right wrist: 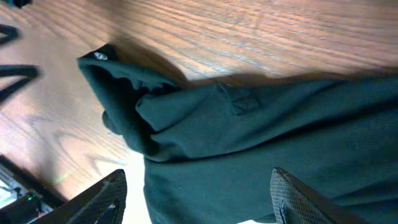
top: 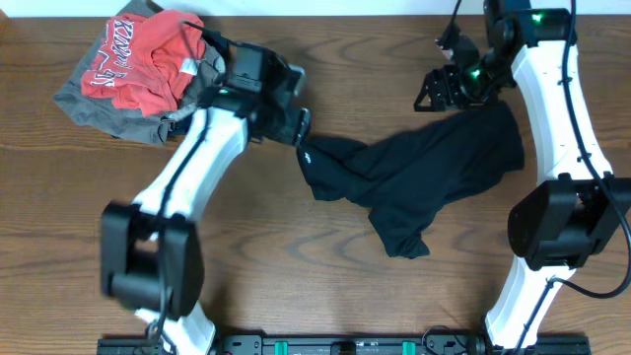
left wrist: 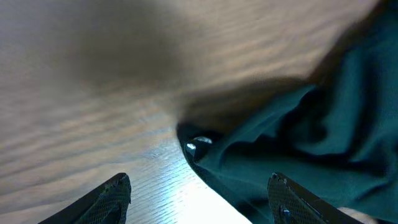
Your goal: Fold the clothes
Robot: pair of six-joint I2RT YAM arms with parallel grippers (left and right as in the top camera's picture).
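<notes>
Where garment [top: 424, 177] lies: middle of table [top: 296, 266], black, crumpled.
Left gripper [left wrist: 199, 190]: spread wide, empty, at garment's left corner.
Right gripper [right wrist: 198, 180]: spread wide, empty, over garment's right end.
Pile [top: 128, 69]: red and grey, well apart.

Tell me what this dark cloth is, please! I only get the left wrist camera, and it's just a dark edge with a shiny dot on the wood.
Observer: It is one black garment, lying crumpled and unfolded in the middle of the table.
Operator: Are there more clothes? And where's the other hand?
Observer: Yes, a pile of red and grey clothes sits at the far left of the table, beside the left arm's wrist. The right gripper is open at the black garment's far right edge, and its own camera shows the cloth under it.
</notes>
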